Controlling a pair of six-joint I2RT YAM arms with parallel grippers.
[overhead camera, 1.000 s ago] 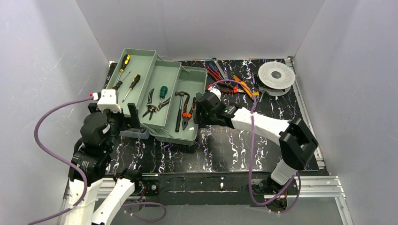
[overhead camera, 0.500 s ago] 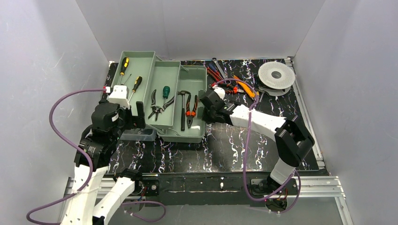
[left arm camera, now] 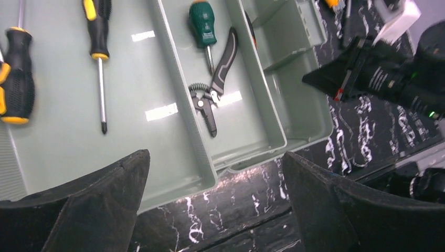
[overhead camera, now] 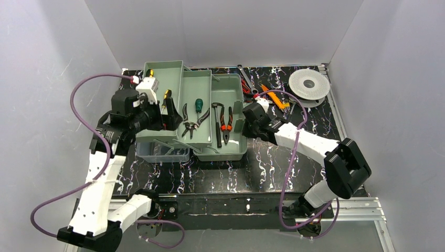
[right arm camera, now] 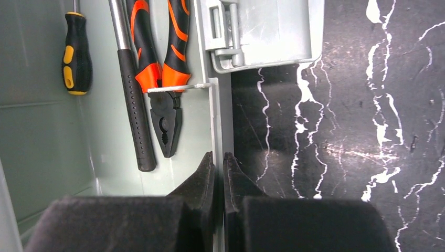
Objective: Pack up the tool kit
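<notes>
Jaws of the right arm are pinching the tool kit's near-to-far right wall; left jaws are hanging spread above its left tray.

Top view: the left gripper covers much of the tool kit left tray. The loose tools behind include a wrench and an orange utility knife. Left wrist: one yellow-and-black screwdriver is clipped by the left edge, a second screwdriver by the top. Right wrist: the hammer head and orange pliers handles run off the top, and the kit's wall vanishes between the right gripper fingertips.
</notes>
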